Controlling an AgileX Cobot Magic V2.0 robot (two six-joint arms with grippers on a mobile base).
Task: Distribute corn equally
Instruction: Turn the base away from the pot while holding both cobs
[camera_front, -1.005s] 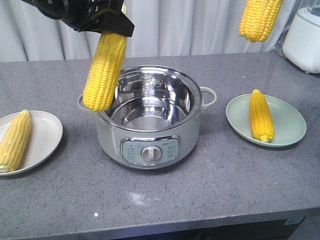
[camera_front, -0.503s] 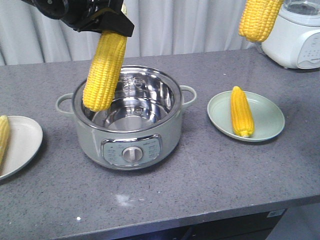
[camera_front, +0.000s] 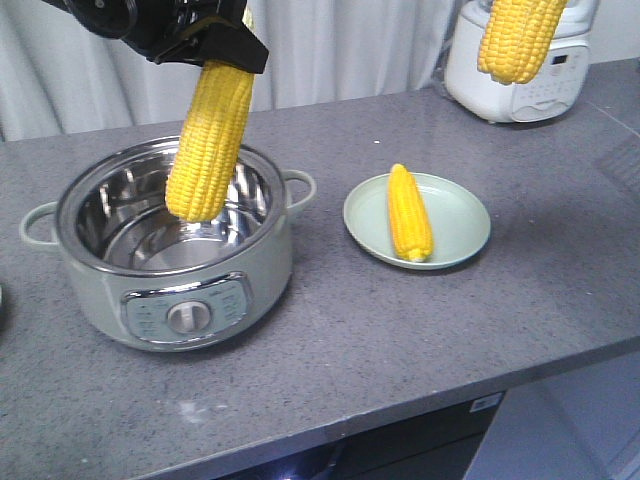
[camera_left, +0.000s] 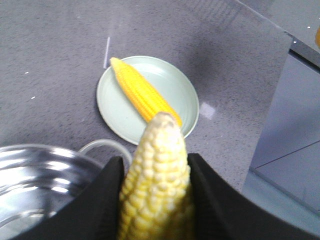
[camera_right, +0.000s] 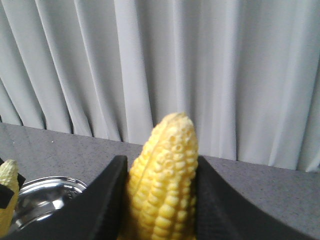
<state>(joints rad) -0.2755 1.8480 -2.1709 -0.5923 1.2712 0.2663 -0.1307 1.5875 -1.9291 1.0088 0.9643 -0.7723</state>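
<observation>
My left gripper (camera_front: 222, 55) is shut on a corn cob (camera_front: 209, 140) that hangs point-down over the steel pot (camera_front: 160, 300); the left wrist view shows that cob (camera_left: 157, 185) clamped between the black fingers (camera_left: 100, 205). Only the lower end of a second corn cob (camera_front: 518, 38) shows at the top right of the front view. In the right wrist view that cob (camera_right: 165, 185) is pinched in my right gripper (camera_right: 161, 200). A third corn cob (camera_front: 409, 211) lies on the pale green plate (camera_front: 460, 215) right of the pot, and appears below the left gripper as cob (camera_left: 142, 92) on plate (camera_left: 112, 105).
A white appliance (camera_front: 515, 85) stands at the back right of the grey counter (camera_front: 400, 330). The counter's front edge runs diagonally, with floor beyond at the lower right. White curtains hang behind. The pot has side handles (camera_front: 300, 185) and a front dial (camera_front: 185, 317).
The whole scene has slid left in the front view: the left plate with its cob has left the frame, and the pot, right plate and white appliance shifted left. Both held cobs stay put in frame.
</observation>
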